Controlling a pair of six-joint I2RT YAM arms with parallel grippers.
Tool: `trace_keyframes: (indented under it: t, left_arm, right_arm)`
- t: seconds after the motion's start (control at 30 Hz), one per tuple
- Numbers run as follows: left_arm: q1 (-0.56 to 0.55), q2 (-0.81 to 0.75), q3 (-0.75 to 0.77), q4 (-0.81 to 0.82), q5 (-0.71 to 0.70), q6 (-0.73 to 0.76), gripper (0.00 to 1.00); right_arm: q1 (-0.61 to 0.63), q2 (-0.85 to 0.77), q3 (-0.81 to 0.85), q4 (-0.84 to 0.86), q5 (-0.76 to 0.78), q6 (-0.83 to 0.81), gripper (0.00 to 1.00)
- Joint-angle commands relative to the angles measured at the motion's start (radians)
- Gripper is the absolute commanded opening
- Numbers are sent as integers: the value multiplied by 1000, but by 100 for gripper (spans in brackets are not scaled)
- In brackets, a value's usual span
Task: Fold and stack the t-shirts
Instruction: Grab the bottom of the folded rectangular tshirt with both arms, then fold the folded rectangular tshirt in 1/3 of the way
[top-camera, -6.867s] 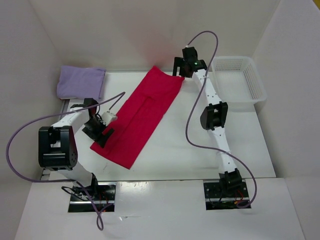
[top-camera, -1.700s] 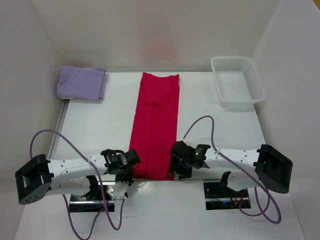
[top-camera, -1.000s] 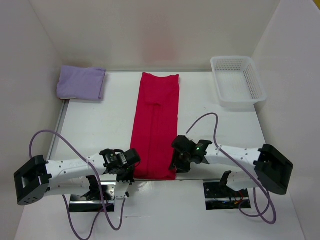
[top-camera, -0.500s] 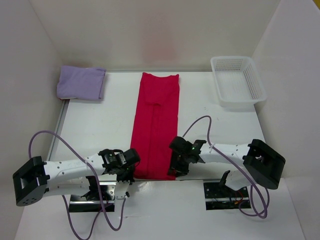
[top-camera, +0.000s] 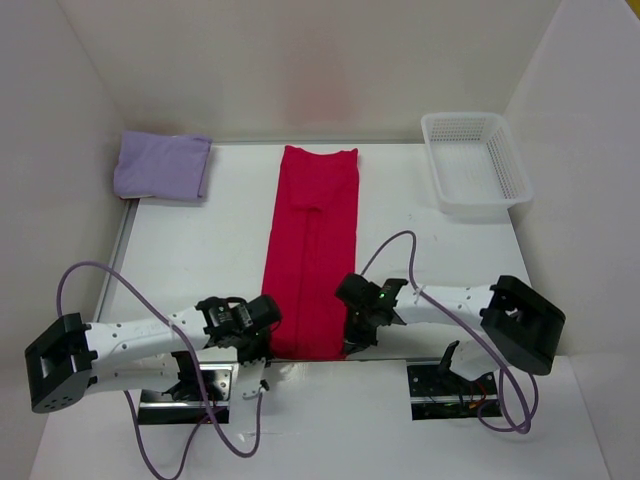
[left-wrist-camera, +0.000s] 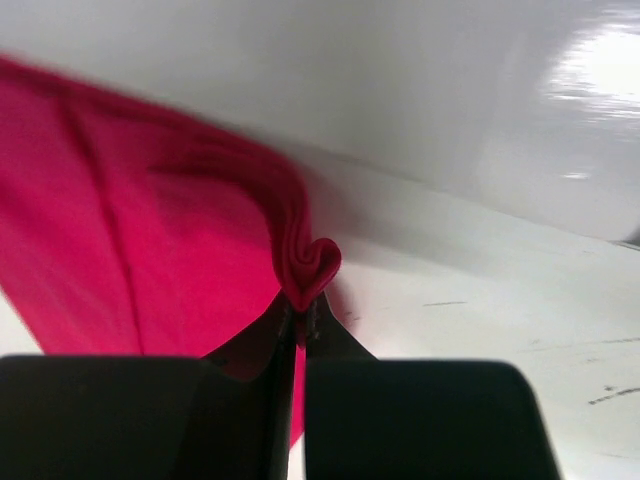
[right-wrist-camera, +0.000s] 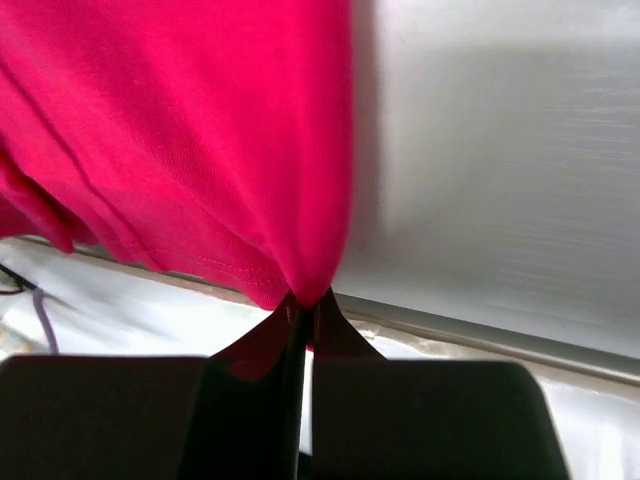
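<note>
A red t-shirt, folded into a long narrow strip, lies down the middle of the white table from the back to the near edge. My left gripper is shut on its near left corner; the left wrist view shows a rolled bunch of red cloth pinched between the fingertips. My right gripper is shut on the near right corner, where red fabric gathers into the closed tips. A folded lavender t-shirt rests at the back left.
A white mesh basket stands at the back right. White walls enclose the table on three sides. The table's near edge runs just under the right gripper. Purple cables loop from both arms.
My right gripper has closed on the red t-shirt's near right corner, which it stood open beside half a second ago. The left gripper has kept its hold.
</note>
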Motion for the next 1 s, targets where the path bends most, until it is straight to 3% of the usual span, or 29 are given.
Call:
trace_keyframes:
  t: [0.0,0.13,0.23,0.37,0.5,0.67,0.97]
  left_arm:
    - [-5,7,78,66,30,-201,0]
    - [126,28,203,75,76,-422,0]
    - [270,64,318,46,134,-470,0]
    - [473,154,447,87,194,-513,0]
    - [588,310,581,166,240,-560,0]
    - [634,438,673,281,240,-583,0]
    - [686,602,673,502,229,-606,0]
  right_arm:
    - [-13,2,101,-113,85,-65,0]
    - [-107,-36,213,-181,97,-162,0]
    - [-209,-48,287,-201,74,-264,0]
    - [-352,51,417,-248,40,-410,0]
    - [-447,185,608,-248,-13,-540,0]
    - [-530,408,835,-273,-69,-633,0]
    - [-621,611,994,-308,-129,-706,0]
